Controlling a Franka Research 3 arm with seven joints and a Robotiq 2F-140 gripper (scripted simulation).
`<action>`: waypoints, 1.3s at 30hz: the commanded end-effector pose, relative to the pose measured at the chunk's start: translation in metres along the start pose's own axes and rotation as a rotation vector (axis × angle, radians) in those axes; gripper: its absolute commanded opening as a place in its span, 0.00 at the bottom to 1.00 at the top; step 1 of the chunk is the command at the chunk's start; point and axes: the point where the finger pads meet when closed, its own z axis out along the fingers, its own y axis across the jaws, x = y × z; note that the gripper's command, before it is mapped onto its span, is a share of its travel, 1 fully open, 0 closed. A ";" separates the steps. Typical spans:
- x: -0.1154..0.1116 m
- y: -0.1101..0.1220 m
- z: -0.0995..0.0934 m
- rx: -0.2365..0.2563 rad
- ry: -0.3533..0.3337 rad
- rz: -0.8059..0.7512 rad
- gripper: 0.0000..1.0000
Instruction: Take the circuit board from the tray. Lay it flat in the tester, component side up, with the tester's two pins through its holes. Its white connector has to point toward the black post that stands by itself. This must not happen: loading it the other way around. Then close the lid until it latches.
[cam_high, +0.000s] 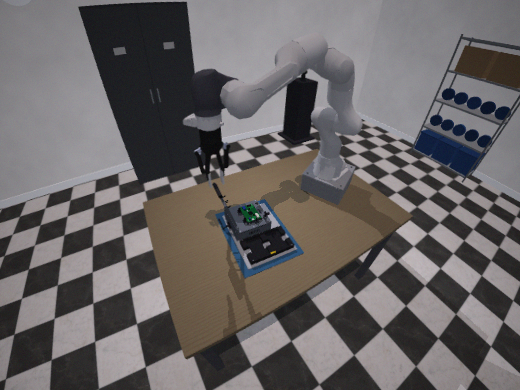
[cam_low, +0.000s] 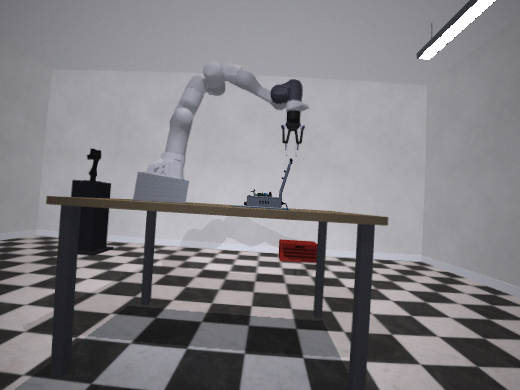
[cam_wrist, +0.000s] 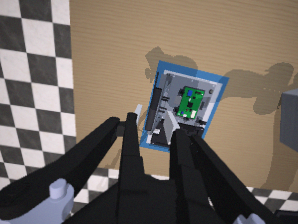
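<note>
Hovering just above the top edge of the raised lid (cam_high: 217, 190) (cam_low: 285, 180) (cam_wrist: 154, 112), the end effector (cam_high: 216, 183) (cam_low: 292, 154) (cam_wrist: 153, 114) points downward with its two fingers apart and nothing between them; it is released, though only partly spread.

The green circuit board (cam_high: 250, 213) (cam_low: 262, 194) (cam_wrist: 191, 102) lies on top of the grey tester (cam_high: 247, 227) (cam_low: 263, 202) (cam_wrist: 172, 95), component side up. Its white connector (cam_high: 257, 215) (cam_wrist: 193, 114) sits near the end of the board closer to the black tray (cam_high: 267, 245) (cam_wrist: 192, 131). Whether the pins pass through the holes is too small to tell, and so is which of the small dark parts around the board is the lone black post.

The lid stands open along one side of the tester, tilted slightly outward from upright. The tray is right beside the tester, and both are within the outline of a blue mat (cam_high: 287, 262) (cam_wrist: 217, 105) on the wooden desk (cam_high: 340, 240) (cam_low: 215, 207) (cam_wrist: 110, 65). The grey arm base (cam_high: 327, 187) (cam_low: 160, 187) (cam_wrist: 290, 120) is on the same desk, well apart from the mat.

As for labels, a small yellow mark (cam_high: 273, 252) shows on the tray, and two pale plates, a left plate (cam_high: 119, 51) and a right plate (cam_high: 169, 45), are on the doors of the dark cabinet (cam_high: 120, 75). Any writing on them is too small to read.
</note>
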 end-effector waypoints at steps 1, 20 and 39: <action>0.000 0.000 0.001 0.000 -0.001 -0.006 0.30; 0.000 0.000 0.001 0.000 -0.001 -0.006 0.30; 0.000 0.000 0.011 0.000 -0.001 -0.006 0.30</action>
